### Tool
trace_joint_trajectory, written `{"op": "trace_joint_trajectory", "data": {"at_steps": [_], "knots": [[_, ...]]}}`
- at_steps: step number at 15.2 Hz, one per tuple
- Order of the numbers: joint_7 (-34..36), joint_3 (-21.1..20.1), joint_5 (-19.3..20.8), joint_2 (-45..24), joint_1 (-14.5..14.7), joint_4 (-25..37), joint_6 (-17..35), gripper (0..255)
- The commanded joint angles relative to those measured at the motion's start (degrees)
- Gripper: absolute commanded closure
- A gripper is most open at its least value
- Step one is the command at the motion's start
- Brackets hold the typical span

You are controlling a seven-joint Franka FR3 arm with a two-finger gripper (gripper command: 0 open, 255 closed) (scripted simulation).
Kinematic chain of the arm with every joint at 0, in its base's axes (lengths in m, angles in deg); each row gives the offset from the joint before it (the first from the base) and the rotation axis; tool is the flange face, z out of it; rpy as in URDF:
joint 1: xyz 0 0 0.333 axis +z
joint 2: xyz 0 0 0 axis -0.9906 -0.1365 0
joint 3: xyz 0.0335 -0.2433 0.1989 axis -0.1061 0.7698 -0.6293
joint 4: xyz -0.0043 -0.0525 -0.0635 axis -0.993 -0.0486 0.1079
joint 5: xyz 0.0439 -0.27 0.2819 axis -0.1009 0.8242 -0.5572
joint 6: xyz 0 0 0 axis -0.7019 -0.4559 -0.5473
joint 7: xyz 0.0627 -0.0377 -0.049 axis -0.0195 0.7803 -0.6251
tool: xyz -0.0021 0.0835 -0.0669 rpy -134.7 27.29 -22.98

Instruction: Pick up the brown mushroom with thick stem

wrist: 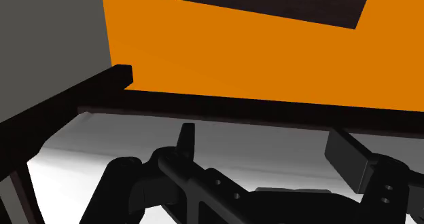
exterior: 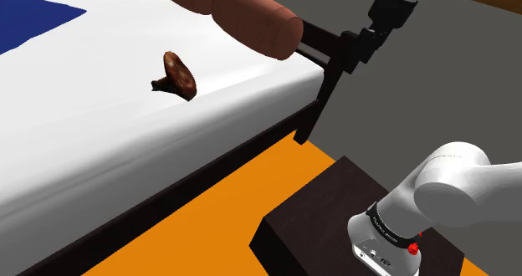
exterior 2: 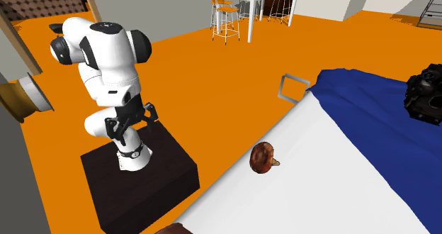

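The brown mushroom (exterior: pixel 177 74) lies tipped on its side on the white bed sheet (exterior: pixel 92 140), its thick stem pointing sideways. In the second exterior view the mushroom (exterior 2: pixel 263 158) sits near the bed's edge that faces the stand. My gripper (exterior 2: pixel 131 123) hangs open by the stand, well short of the mushroom. In the shoulder view the gripper (exterior: pixel 350 50) is high up near the bed's corner post. The wrist view has my gripper (wrist: pixel 267 140) open with nothing between its fingers (wrist: pixel 187 138), over the dark bed rail (wrist: pixel 224 110).
Brown pillows (exterior: pixel 251 17) lie at the head of the bed beside a dark corner post (exterior: pixel 322 99). A blue blanket (exterior 2: pixel 382 119) covers the far part, with a black object (exterior 2: pixel 425 98) on it. Orange floor (exterior: pixel 217 224) separates the bed from the dark stand (exterior 2: pixel 142 179).
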Motion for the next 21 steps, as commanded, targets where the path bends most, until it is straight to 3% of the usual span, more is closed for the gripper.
{"op": "trace_joint_trajectory", "data": {"at_steps": [1, 7, 12, 17, 21], "knots": [[0.0, 0.0, 0.0, 0.0, 0.0, 0.0, 0.0, 0], [11.92, -9.22, -2.52, -6.79, -0.06, 3.52, 4.68, 0], [22.13, -16.88, -2.23, -14.6, -1.32, 8.99, 7.86, 0], [33.05, -24.79, 1.04, -24.3, -3.59, 16.79, 9.6, 0], [42.76, -31.25, 6.59, -33.84, -5.39, 24.89, 9.26, 0]]}}
